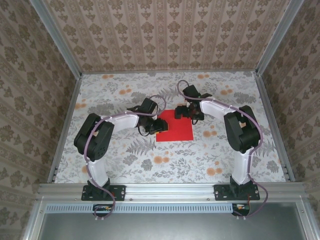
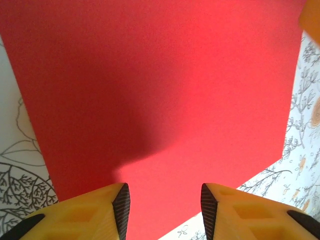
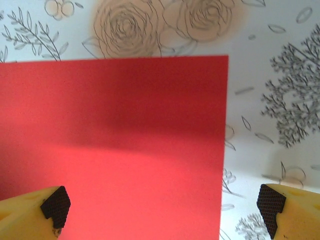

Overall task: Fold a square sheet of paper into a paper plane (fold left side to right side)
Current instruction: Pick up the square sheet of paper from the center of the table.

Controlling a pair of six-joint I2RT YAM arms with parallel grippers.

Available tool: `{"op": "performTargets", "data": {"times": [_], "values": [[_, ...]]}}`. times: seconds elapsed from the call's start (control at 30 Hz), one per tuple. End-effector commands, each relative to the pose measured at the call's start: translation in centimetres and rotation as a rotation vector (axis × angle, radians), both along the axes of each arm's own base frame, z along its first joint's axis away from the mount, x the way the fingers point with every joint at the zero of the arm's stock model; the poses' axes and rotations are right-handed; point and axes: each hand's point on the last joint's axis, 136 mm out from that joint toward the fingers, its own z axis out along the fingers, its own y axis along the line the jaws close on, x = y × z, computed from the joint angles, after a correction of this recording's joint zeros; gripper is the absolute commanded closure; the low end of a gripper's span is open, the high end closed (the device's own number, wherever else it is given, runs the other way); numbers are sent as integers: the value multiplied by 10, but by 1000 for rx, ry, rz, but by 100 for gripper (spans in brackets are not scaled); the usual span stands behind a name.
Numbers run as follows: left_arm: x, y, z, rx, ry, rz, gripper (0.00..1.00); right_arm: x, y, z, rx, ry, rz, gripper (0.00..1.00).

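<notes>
The square sheet of paper (image 1: 177,129) is bright red and lies flat and uncreased at the middle of the floral table; a paper plane is out of view. My left gripper (image 1: 156,125) is low over the sheet's left edge. In the left wrist view its yellow fingers (image 2: 117,210) stand apart over the sheet (image 2: 165,90), with nothing pinched between the pads. My right gripper (image 1: 186,112) hovers at the sheet's far edge. Its jaws (image 3: 164,205) are wide open and straddle one straight edge of the sheet (image 3: 125,150).
The flower-patterned tabletop (image 1: 125,160) stretches out on every side of the sheet. Metal rails (image 1: 170,190) frame the table, and patterned walls stand at the left, the right and the back. A yellow finger of the other gripper (image 2: 312,15) shows past the sheet's far corner.
</notes>
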Motion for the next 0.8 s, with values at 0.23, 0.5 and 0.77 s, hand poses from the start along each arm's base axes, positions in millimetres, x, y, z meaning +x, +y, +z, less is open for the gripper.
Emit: {"op": "performTargets", "data": {"times": [0.23, 0.5, 0.77], "values": [[-4, 2, -9, 50, 32, 6, 62, 18, 2, -12, -32, 4, 16, 0], [-6, 2, -16, 66, 41, 2, 64, 7, 12, -26, -16, 50, 35, 0], [-7, 3, -21, 79, 48, 0, 65, -7, 30, -30, 16, 81, 69, 0]]}}
